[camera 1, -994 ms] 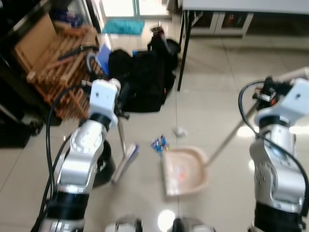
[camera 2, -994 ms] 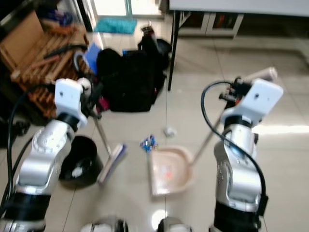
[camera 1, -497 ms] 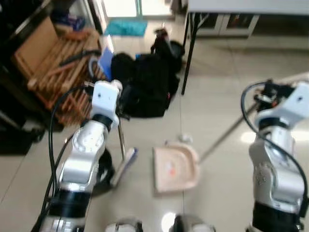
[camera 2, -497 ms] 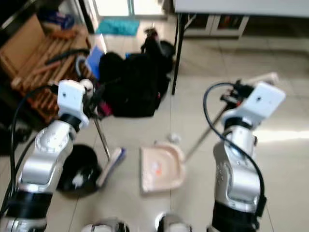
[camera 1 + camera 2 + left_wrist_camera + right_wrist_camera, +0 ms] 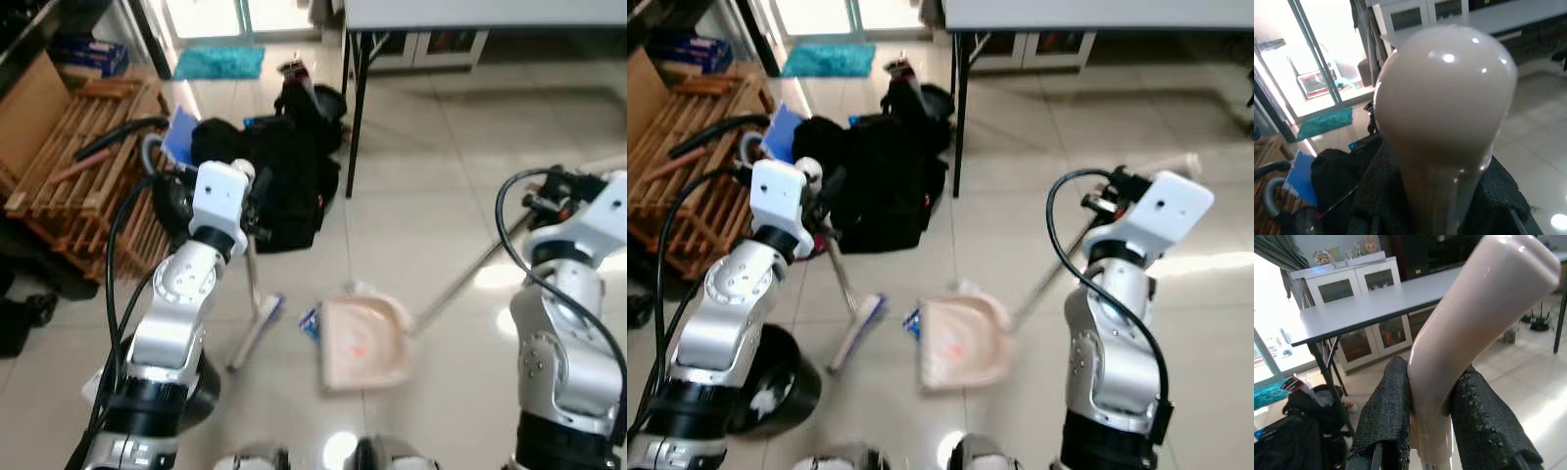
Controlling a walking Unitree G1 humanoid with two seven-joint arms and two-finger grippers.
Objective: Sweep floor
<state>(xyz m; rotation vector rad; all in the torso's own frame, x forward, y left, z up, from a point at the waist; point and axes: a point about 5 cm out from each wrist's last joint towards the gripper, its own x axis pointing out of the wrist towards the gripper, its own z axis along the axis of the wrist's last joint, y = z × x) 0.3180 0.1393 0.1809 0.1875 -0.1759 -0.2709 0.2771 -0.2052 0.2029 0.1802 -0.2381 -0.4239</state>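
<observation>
My left gripper (image 5: 1437,196) is shut on the rounded top of the broom handle (image 5: 1444,98), its black pads (image 5: 1376,196) on both sides. The shaft slants down to the broom head (image 5: 257,328) on the tiles. My right gripper (image 5: 1432,426) is shut on the beige dustpan handle (image 5: 1484,318), which runs down to the dustpan (image 5: 362,343) lying flat to the right of the broom head. A blue wrapper (image 5: 310,320) lies between the broom head and the pan's left edge. A white scrap (image 5: 361,290) sits at the pan's far rim.
A black backpack (image 5: 284,176) and bags lie just beyond the broom. A black table leg (image 5: 351,117) stands behind the pan. Wooden slatted racks (image 5: 78,166) fill the left side. A black bin (image 5: 774,382) sits by my left arm. Open tiles stretch to the right.
The whole view has shifted with the camera. The dustpan now sits closer to the blue wrapper, which lies at its left edge, and the white scrap is at its far rim.
</observation>
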